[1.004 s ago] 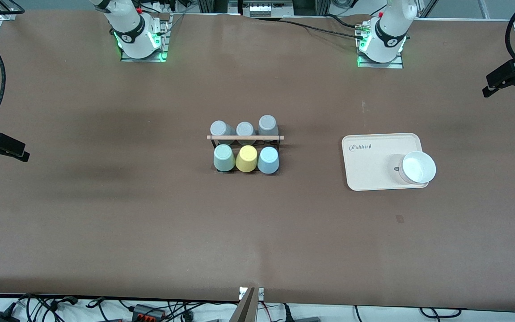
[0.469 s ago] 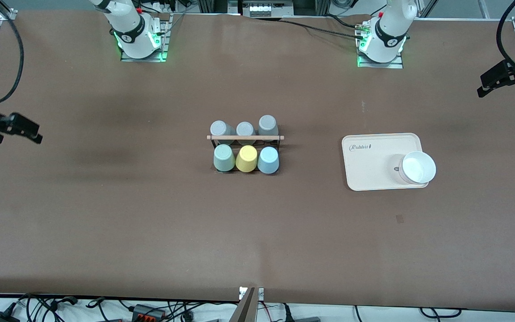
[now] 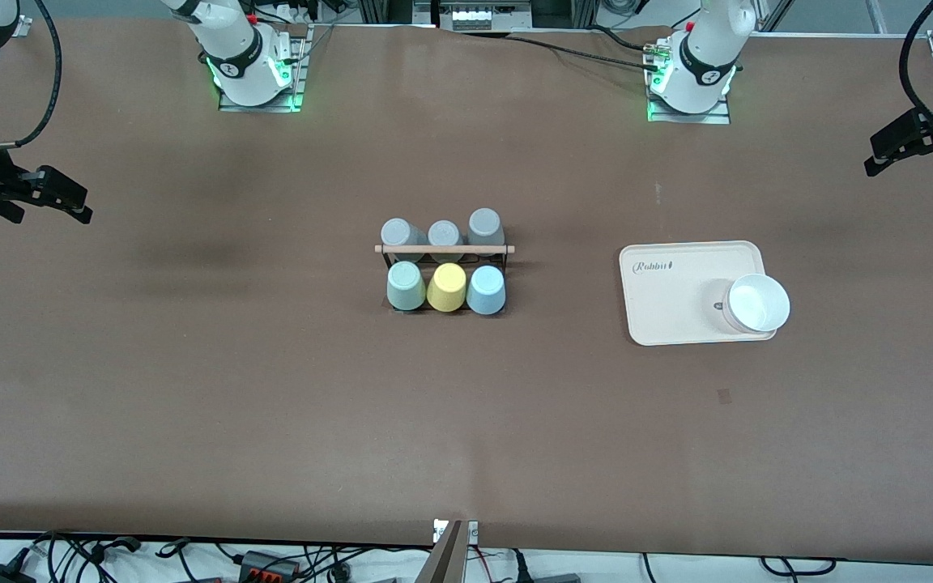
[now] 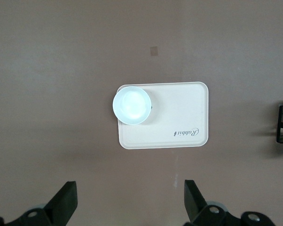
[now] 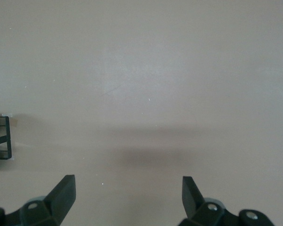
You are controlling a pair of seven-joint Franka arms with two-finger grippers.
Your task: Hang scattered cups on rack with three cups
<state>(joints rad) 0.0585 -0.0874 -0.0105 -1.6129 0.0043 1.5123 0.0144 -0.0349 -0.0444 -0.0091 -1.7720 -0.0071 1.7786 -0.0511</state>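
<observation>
The rack (image 3: 444, 249), black wire with a wooden rod on top, stands mid-table. On its side nearer the front camera the mint green cup (image 3: 406, 286) and the light blue cup (image 3: 486, 290) sit bottom-up on pegs, with a yellow cup (image 3: 446, 287) between them. My left gripper (image 3: 916, 146) hangs open and empty over the table's edge at the left arm's end. The open fingers of that left gripper (image 4: 130, 202) frame bare table. My right gripper (image 3: 45, 194) hangs open and empty over the right arm's end. The right gripper (image 5: 128, 197) also frames bare table, with the rack's end (image 5: 1, 137) at the view's edge.
Three grey cups (image 3: 444, 235) sit on the rack's side farther from the front camera. A beige tray (image 3: 677, 283) with a white bowl (image 3: 756, 304) on it lies toward the left arm's end. In the left wrist view the tray (image 4: 179, 115) and bowl (image 4: 131, 105) show.
The right gripper has swung toward the robots' bases at its end of the table. The left gripper has shifted only slightly. The cups and rack have not moved.
</observation>
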